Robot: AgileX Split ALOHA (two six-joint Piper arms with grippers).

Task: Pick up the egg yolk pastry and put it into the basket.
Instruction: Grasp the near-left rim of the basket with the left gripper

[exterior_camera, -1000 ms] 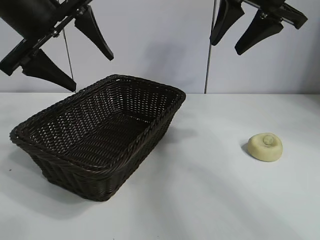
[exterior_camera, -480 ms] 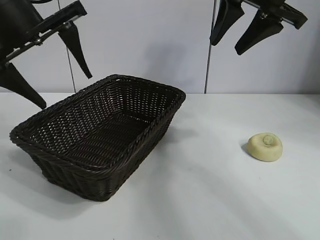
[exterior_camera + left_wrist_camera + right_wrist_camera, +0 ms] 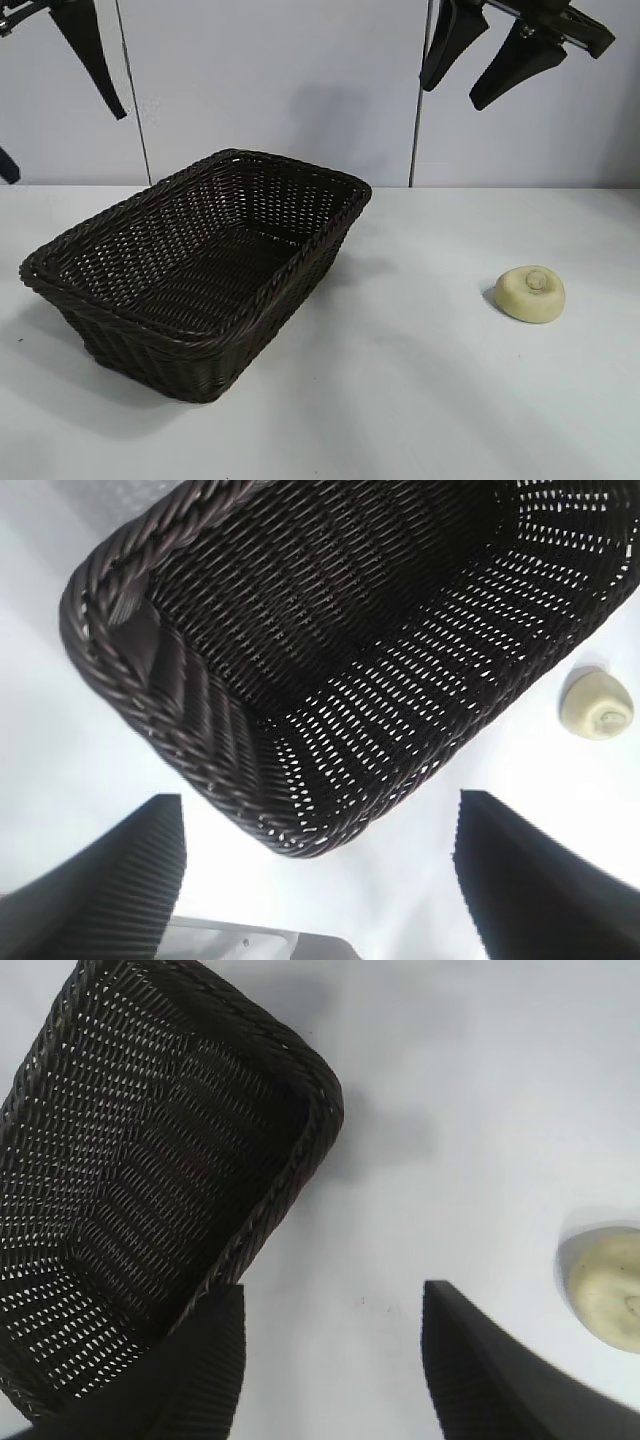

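The egg yolk pastry (image 3: 530,293), a pale yellow domed bun with a knob on top, lies on the white table at the right. It also shows in the left wrist view (image 3: 597,704) and the right wrist view (image 3: 610,1290). The dark brown wicker basket (image 3: 200,255) stands at the left, with nothing in it. My right gripper (image 3: 450,97) is open and empty, high above the table between basket and pastry. My left gripper (image 3: 62,145) is open and empty, high at the far left above the basket's left end, partly out of view.
The white table (image 3: 400,400) spreads around the basket and the pastry. A grey wall with vertical seams stands behind it. The basket's rim shows in the left wrist view (image 3: 110,670) and the right wrist view (image 3: 300,1160).
My left gripper has swung up and to the left, away from over the basket, and now sits mostly past the view's edge. The right gripper, basket and pastry have not moved.
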